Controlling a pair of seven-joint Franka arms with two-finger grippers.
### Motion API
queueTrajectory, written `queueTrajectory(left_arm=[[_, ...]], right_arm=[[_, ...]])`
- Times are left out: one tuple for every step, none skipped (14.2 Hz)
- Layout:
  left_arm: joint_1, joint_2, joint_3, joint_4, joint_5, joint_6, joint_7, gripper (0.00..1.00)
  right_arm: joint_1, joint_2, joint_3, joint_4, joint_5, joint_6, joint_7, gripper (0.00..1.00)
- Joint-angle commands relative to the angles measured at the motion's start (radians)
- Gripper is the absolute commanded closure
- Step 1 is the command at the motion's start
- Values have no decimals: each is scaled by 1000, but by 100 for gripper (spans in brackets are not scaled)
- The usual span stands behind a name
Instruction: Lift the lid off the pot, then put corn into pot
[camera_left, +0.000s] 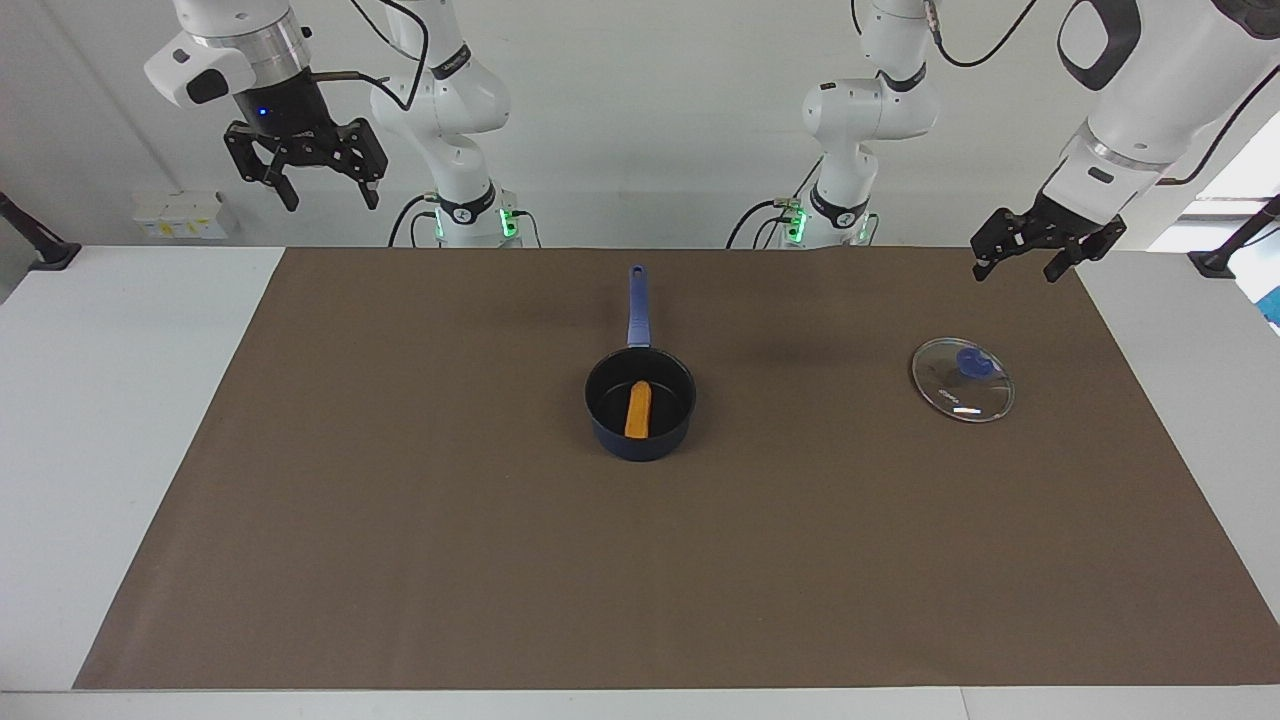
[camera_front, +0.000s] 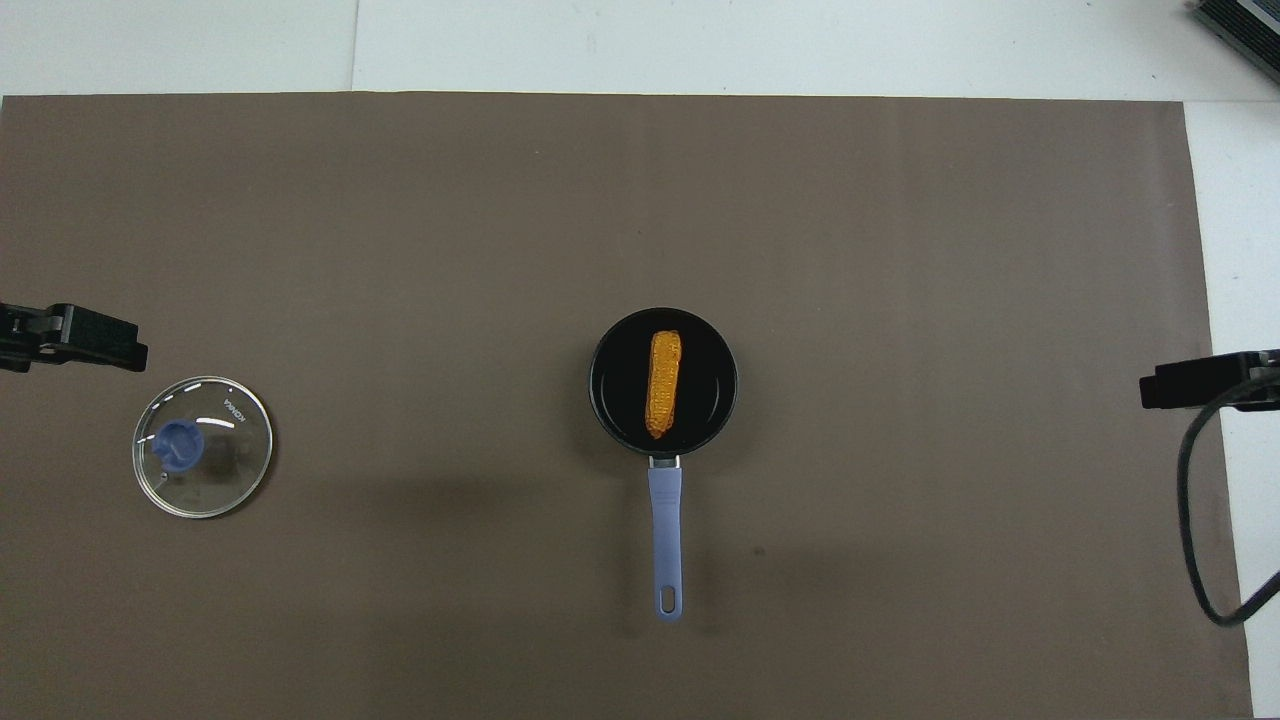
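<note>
The dark blue pot (camera_left: 655, 447) (camera_front: 705, 385) stands uncovered in the middle of the brown mat, its long handle (camera_front: 668, 530) pointing toward the robots. The orange-yellow corn (camera_left: 637, 410) (camera_front: 663, 385) lies inside it. The glass lid (camera_left: 962, 380) (camera_front: 203, 460) with its blue knob rests flat on the mat toward the left arm's end. My left gripper (camera_left: 1015, 268) (camera_front: 75, 338) hangs open and empty over the mat's edge, apart from the lid. High over the right arm's end, my right gripper (camera_left: 332, 198) (camera_front: 1195, 385) is open and empty.
The brown mat (camera_left: 400, 560) covers most of the white table (camera_left: 100, 400). A black cable (camera_front: 1195, 540) loops over the mat's edge at the right arm's end. Small white boxes (camera_left: 180, 214) sit by the wall.
</note>
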Motion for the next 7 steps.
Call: queueTrajectory(left_arm=[[3, -25, 0, -22, 12, -2, 4, 0], [3, -25, 0, -22, 12, -2, 4, 0], [3, -25, 0, -22, 12, -4, 4, 0], [3, -25, 0, -22, 12, -6, 4, 0], [3, -31, 0, -22, 12, -6, 5, 0], [3, -31, 1, -19, 12, -6, 4, 0], [3, -30, 1, -15, 12, 1, 4, 0]], right_arm=[[-17, -16, 10, -23, 6, 19, -17, 0], [-17, -18, 10, -23, 6, 19, -17, 0], [-17, -18, 10, -23, 6, 19, -17, 0], [-17, -16, 10, -23, 6, 17, -15, 0], [-17, -18, 10, -23, 6, 15, -17, 0], [-17, -18, 10, -23, 6, 11, -15, 0], [-17, -18, 8, -23, 6, 11, -17, 0]])
